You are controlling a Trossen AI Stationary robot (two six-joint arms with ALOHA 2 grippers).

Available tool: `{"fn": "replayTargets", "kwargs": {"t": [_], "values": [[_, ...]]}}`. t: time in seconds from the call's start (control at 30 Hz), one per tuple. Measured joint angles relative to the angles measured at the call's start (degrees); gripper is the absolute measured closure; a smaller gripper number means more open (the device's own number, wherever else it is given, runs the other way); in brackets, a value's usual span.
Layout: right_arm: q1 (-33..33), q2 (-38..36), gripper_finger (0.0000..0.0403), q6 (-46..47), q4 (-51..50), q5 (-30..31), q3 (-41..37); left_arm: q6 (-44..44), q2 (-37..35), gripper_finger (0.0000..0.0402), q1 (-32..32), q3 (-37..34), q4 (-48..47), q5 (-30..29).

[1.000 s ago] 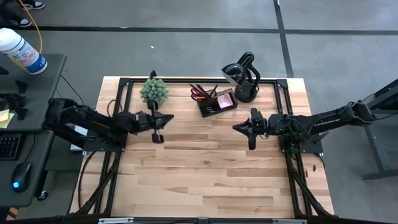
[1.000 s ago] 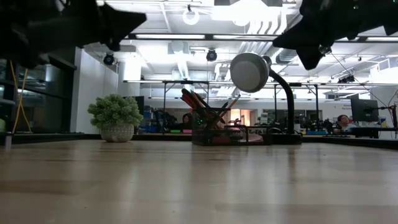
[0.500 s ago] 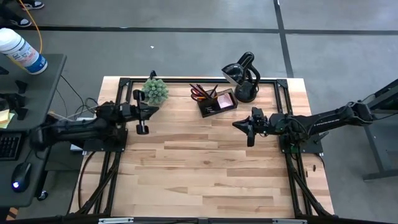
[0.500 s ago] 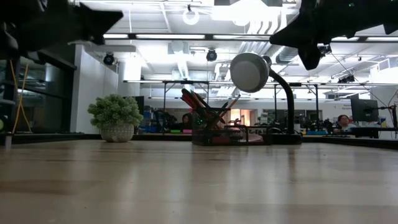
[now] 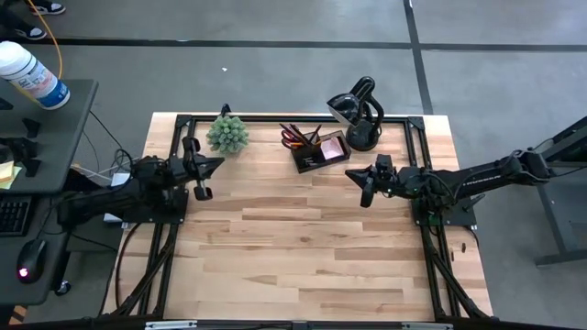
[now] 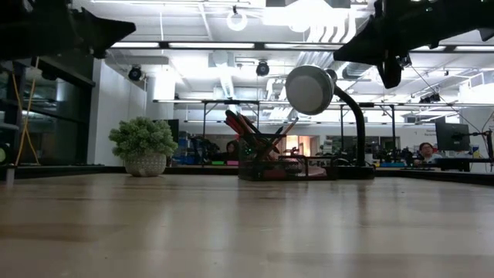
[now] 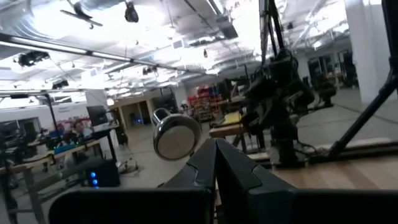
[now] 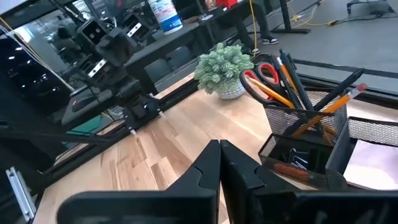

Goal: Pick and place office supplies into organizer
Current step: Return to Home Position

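Observation:
The black mesh organizer (image 5: 321, 148) stands near the table's far edge, between the plant and the lamp. It holds red-handled scissors (image 8: 265, 70), orange pencils (image 8: 323, 109), dark pens and a pink pad (image 5: 332, 145); the low view shows the organizer (image 6: 266, 161) too. My left gripper (image 5: 216, 164) hovers shut over the table's left side, left of the organizer (image 8: 305, 134). My right gripper (image 5: 351, 175) hovers shut just near and right of it. The wrist views show the left gripper (image 7: 216, 143) and the right gripper (image 8: 219, 144) with their fingers together, holding nothing.
A spiky green plant (image 5: 227, 134) in a pale pot stands at the far left. A black curved-neck lamp (image 5: 358, 112) stands right of the organizer. Bare wooden tabletop (image 5: 303, 247) fills the middle and near side. A person (image 6: 426, 151) sits far off in the room.
My left arm has drawn back from the table's middle toward its left edge and has risen, staying shut. My right gripper has tipped up a little and edged toward the far edge. The organizer and its contents have stayed put.

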Motion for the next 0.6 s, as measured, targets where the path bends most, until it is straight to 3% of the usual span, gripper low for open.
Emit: {"fn": "replayTargets", "kwargs": {"t": [0.17,0.33,0.6], "values": [[0.0,0.0,0.0402,0.9,0.0,0.1,0.0,0.4,-4.3,0.0401,-3.8,-2.7,-0.1,-4.8],[0.0,0.0,0.0403,1.3,0.0,1.8,0.0,2.9,-7.8,0.0402,-4.3,-3.3,-3.5,-4.6],[0.0,0.0,0.0402,1.0,0.0,2.3,0.0,-0.5,-7.8,0.0401,-4.4,-3.3,-11.1,-3.5]]}}
